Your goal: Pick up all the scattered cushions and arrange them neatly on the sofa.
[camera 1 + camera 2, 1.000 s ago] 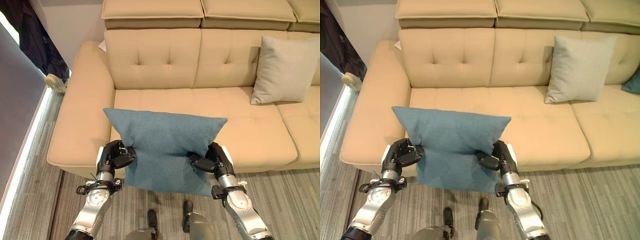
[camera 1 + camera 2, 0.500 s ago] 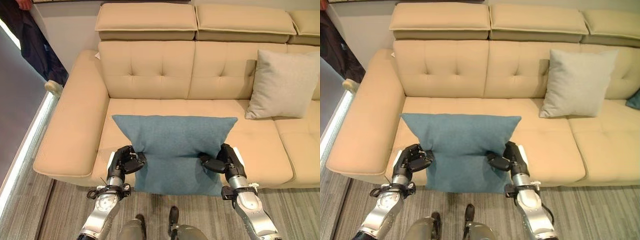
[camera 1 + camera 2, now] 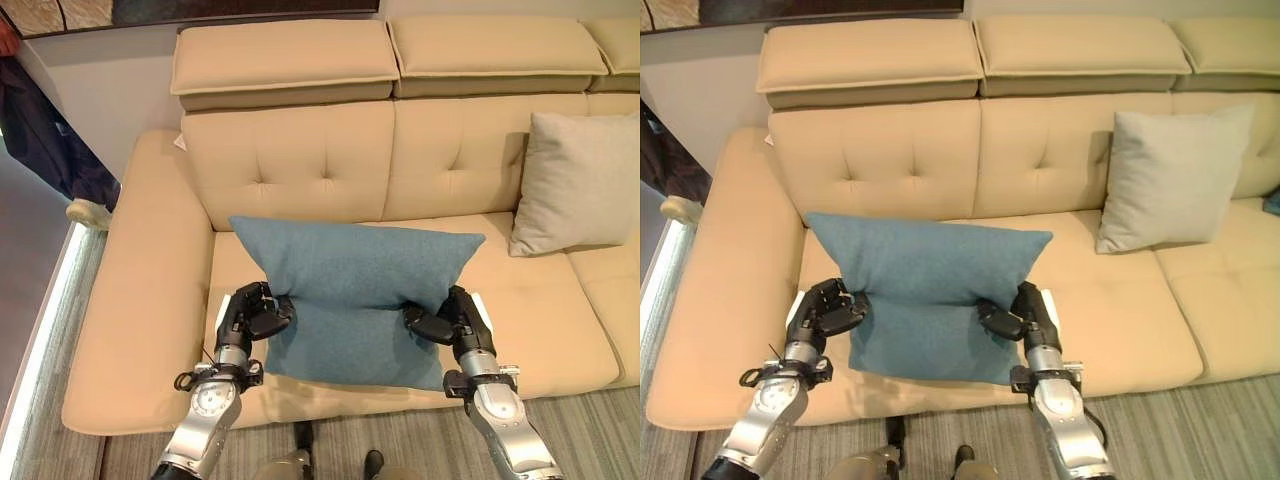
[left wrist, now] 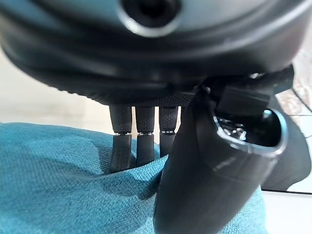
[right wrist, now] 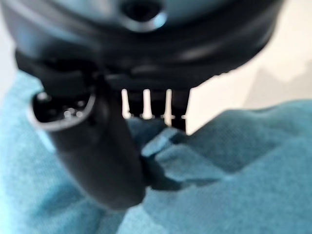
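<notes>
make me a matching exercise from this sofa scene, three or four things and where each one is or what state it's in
Things:
1. blue cushion
2. beige cushion
3. left hand
4. right hand

States:
A. leaning upright against the sofa backrest
B. pinching the blue cushion's right side
C. held between both hands over the seat
D. pinching the blue cushion's left side

Pairs: 1-C, 2-A, 3-D, 4-B
</notes>
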Controlling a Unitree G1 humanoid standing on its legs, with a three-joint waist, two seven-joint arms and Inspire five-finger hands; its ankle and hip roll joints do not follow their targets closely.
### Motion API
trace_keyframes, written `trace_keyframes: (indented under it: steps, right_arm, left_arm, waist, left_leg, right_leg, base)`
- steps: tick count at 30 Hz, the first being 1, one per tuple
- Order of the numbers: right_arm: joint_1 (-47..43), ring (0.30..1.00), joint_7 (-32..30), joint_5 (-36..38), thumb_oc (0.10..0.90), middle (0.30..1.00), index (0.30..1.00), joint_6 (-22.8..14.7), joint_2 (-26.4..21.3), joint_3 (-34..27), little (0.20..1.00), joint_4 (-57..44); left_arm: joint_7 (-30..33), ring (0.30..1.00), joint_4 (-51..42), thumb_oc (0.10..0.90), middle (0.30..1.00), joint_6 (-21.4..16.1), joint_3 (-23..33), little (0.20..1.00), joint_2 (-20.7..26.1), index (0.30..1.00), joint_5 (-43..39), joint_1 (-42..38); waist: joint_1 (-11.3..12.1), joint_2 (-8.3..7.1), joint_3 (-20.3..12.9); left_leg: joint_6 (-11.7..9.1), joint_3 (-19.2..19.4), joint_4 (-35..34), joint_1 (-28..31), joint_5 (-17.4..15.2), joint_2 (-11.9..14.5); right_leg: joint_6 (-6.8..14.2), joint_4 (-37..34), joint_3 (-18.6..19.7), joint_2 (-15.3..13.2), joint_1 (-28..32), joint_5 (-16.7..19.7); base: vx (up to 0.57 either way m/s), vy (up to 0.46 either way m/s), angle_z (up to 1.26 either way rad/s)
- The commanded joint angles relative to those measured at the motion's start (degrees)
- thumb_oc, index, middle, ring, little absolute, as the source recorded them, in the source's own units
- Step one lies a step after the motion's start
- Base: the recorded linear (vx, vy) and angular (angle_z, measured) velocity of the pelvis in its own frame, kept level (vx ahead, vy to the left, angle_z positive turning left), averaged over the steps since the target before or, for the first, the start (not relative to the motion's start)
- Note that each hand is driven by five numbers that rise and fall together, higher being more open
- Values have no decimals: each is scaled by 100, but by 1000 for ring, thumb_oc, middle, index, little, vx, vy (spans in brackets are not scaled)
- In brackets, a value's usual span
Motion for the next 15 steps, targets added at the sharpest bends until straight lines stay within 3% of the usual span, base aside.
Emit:
trace_keyframes:
  steps: [1, 4, 6, 7, 15]
  right_arm:
    - [-680, 300, 144, -89, 400, 300, 300, -875, 228, 27, 300, -984]
    - [-652, 300, 173, -114, 400, 300, 300, -882, 246, -17, 300, -931]
    - [-661, 300, 171, -115, 400, 300, 300, -878, 238, -24, 300, -908]
    - [-643, 300, 126, -139, 400, 300, 300, -909, 256, -82, 300, -834]
    - [-901, 300, -71, -350, 400, 300, 300, -861, 146, -103, 300, -699]
  left_arm:
    - [-198, 300, -1031, 400, 300, -671, -90, 300, -58, 300, 279, -310]
    - [-180, 300, -953, 400, 300, -727, -47, 300, -118, 300, 359, -360]
    - [-188, 300, -949, 400, 300, -737, -45, 300, -126, 300, 359, -363]
    - [-191, 300, -933, 400, 300, -743, 10, 300, -148, 300, 391, -334]
    - [-102, 300, -1001, 400, 300, -755, 42, 300, -227, 300, 456, -439]
  waist:
    - [66, -169, -444]
    - [-42, -135, -446]
    - [-74, -144, -436]
    - [-95, -216, -477]
    - [-30, -239, -776]
  left_leg:
    - [-279, 82, 659, -264, -977, 281]
    - [-331, -66, 468, -35, -1028, 209]
    - [-349, -99, 440, 0, -1043, 194]
    - [-381, -148, 398, 53, -1063, 130]
    - [-548, -152, -138, 295, -919, 186]
  right_leg:
    - [145, -75, 136, -59, 81, 662]
    - [54, -867, 161, 35, -347, 539]
    - [61, -1179, 126, 46, -294, 572]
    - [135, -1787, 165, 73, -175, 672]
    - [51, -2827, 12, 264, 431, 846]
  base:
    - [80, 54, 10]
    - [101, 6, 11]
    - [88, -54, 10]
    - [129, -87, 2]
    - [104, -92, 17]
